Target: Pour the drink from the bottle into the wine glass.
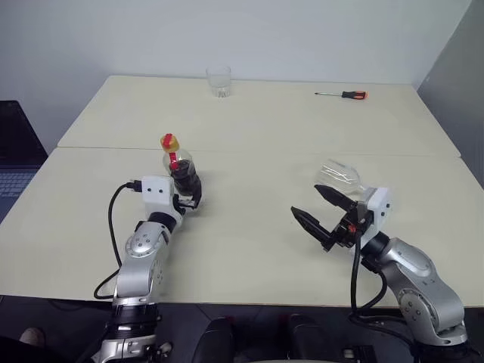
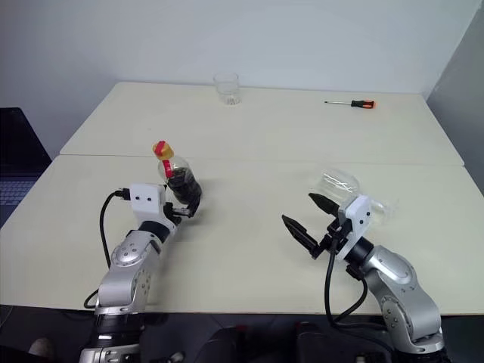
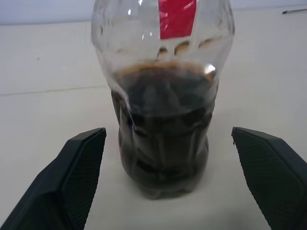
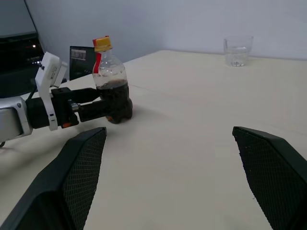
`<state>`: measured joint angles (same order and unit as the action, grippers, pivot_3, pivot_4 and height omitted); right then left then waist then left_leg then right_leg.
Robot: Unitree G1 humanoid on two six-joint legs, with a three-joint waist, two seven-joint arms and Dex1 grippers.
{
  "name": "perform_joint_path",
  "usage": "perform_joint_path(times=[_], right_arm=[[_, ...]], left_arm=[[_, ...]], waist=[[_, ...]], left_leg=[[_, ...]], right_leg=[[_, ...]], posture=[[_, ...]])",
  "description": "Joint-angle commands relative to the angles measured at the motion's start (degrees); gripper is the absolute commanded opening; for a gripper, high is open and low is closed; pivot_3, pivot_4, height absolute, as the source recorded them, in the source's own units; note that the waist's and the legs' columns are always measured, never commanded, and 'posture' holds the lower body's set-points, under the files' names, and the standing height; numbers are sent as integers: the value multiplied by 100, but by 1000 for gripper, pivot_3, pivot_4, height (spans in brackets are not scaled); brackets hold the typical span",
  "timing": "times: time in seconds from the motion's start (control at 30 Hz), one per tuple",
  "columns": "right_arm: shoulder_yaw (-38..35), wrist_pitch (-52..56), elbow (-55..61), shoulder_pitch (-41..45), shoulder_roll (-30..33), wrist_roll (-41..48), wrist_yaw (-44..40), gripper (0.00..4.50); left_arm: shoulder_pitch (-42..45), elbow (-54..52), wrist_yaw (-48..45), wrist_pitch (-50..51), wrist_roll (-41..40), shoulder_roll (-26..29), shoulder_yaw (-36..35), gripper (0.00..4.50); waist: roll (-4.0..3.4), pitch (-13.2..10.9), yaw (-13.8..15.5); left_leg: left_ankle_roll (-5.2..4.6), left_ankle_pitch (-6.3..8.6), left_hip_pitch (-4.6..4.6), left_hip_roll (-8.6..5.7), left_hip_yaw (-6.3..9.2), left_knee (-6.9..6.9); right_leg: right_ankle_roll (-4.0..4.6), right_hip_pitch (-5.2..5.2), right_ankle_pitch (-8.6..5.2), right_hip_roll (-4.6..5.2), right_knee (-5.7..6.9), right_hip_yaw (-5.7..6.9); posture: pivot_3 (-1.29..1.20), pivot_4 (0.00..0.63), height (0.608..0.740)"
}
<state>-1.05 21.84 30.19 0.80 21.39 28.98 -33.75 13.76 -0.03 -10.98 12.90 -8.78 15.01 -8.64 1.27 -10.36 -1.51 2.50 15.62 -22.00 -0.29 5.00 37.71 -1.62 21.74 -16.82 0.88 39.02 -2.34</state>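
The bottle (image 1: 178,168) stands upright on the table, clear plastic with a yellow cap and a red strip at the neck. The dark drink (image 3: 163,139) fills its lower half. My left gripper (image 1: 187,199) is open and level, with one finger on each side of the bottle's base; in the left wrist view there is a gap on both sides. The wine glass (image 2: 337,184) appears to lie on its side just beyond my right gripper (image 1: 305,200) and is partly hidden by the wrist. That gripper is open wide, empty, and points toward the bottle.
A short clear tumbler (image 1: 218,82) stands at the table's far edge. A red-handled screwdriver (image 1: 344,94) lies at the far right. A dark laptop (image 1: 11,155) sits off the table's left side. A seam (image 1: 257,151) runs across the tabletop behind the bottle.
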Motion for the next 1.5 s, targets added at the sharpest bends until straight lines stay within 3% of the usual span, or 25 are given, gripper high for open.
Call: perform_joint_path(times=[0.03, 0.6, 0.7, 0.87, 0.97, 1.23, 1.5], right_arm=[[-16, -20, 95, 86, 7, 100, -6, 4500], [-8, 21, 87, 234, 8, 137, 38, 4500], [-59, 26, 86, 236, 23, 136, 73, 4500], [-76, 20, 68, 238, 24, 132, 110, 4500], [-52, 15, 54, 261, 15, 135, 129, 4500], [95, 175, -36, 554, 177, -65, 161, 4500], [752, 371, -1013, 2267, -183, -545, 334, 4500]], left_arm=[[291, 251, -25, -374, 38, 51, -81, 4463], [1633, 2229, -487, -1151, -231, -121, -121, 4463], [1603, 2246, -559, -1205, -257, -138, -118, 3864], [1582, 2262, -585, -1230, -259, -142, -129, 2502], [1604, 2265, -597, -1216, -267, -127, -141, 2080], [1681, 2133, -899, -821, -456, -7, -113, 1949], [1930, 1646, -2270, 128, -1138, -67, 371, 1947]], waist=[[0, 0, 0], [1, -1, -2], [1, -1, -2], [2, -1, -1], [1, -1, -1], [1, -1, -4], [3, -2, 0]], left_leg=[[0, 0, 0, 0, 0, 0], [0, 0, -2, -5, 0, 5], [0, 0, -2, -4, 0, 5], [0, -1, -4, -5, 2, 8], [0, 0, -4, -5, 2, 8], [0, -1, -3, -5, 1, 8], [1, -1, -8, -8, 4, 12]], right_leg=[[0, 0, 0, 0, 0, 0], [-4, 0, 3, 0, 1, 2], [-4, 0, 3, 1, 1, 1], [-5, 0, 3, 2, 1, 2], [-5, 0, 3, 2, 1, 2], [-5, 0, 3, 1, 1, 1], [-5, 4, 4, 0, 3, 5]], posture=[[0, 150, 740], [0, 150, 740], [0, 150, 740], [0, 150, 740], [0, 150, 740], [0, 150, 740], [0, 150, 740]])
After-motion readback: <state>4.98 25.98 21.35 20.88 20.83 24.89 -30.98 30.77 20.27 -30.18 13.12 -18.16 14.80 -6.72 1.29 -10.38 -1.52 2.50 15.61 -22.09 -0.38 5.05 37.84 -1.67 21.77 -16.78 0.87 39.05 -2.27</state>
